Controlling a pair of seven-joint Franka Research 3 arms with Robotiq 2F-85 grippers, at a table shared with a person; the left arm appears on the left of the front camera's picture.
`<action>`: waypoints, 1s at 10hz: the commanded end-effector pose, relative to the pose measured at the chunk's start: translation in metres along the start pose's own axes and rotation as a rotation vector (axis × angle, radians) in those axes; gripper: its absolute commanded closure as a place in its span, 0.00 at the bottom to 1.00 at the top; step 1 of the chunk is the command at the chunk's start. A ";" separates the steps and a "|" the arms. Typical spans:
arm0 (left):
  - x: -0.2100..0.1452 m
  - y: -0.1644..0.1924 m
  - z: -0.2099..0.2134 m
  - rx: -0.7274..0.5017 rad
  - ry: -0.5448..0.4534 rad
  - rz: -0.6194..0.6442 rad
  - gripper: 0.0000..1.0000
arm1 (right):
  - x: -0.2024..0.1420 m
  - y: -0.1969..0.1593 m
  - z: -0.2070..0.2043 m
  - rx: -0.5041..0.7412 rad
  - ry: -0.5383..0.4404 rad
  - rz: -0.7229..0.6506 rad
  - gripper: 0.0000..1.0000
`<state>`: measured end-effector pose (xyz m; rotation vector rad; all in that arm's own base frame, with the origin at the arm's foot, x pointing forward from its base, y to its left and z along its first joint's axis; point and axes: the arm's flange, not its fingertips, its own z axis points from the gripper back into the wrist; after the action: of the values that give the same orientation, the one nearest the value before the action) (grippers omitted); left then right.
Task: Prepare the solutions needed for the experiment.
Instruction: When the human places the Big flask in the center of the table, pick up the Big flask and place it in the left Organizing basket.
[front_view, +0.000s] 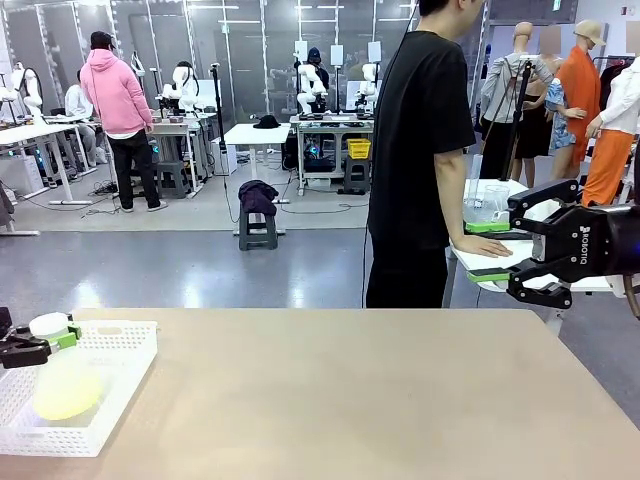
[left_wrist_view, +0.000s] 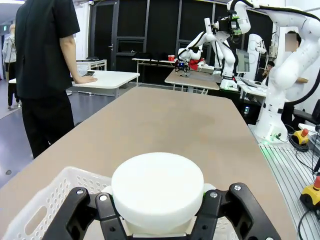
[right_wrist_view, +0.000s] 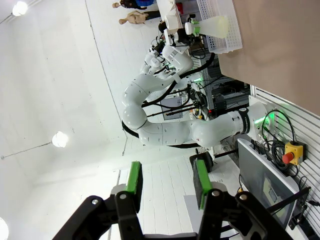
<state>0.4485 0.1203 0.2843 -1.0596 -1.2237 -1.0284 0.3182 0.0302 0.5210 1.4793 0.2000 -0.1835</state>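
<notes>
Holding a white-capped flask (front_view: 62, 385) of pale yellow-green solution (front_view: 66, 395) over the white perforated basket (front_view: 110, 400), left gripper (front_view: 45, 340) fingers (left_wrist_view: 82, 210) clamped on its neck just below the cap (left_wrist_view: 157, 187). Hovering well right of the basket, off the bench (front_view: 350, 400) edge, right gripper (front_view: 500, 250) fingers (right_wrist_view: 134, 176) standing apart, gripping nothing.

This is a robotics laboratory: a large hall with a glossy grey floor (front_view: 200, 265), white height-adjustable work tables (front_view: 255, 135) beyond the left pincer, other white robot arms (left_wrist_view: 220, 37) on benches, and dark glass partition walls (front_view: 250, 50) behind.
</notes>
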 end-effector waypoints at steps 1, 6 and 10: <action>0.000 0.006 -0.004 -0.025 -0.070 -0.019 1.00 | 0.000 0.001 0.000 0.006 -0.004 -0.010 0.47; -0.002 -0.001 -0.012 -0.064 -0.041 -0.027 0.52 | 0.000 0.001 0.000 0.006 -0.004 -0.010 0.47; -0.002 -0.005 -0.008 -0.029 0.000 -0.023 0.12 | 0.000 0.001 0.000 0.006 -0.004 -0.010 0.47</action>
<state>0.4480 0.1115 0.2794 -1.1101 -1.2324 -1.0457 0.3182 0.0302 0.5210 1.4793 0.2000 -0.1834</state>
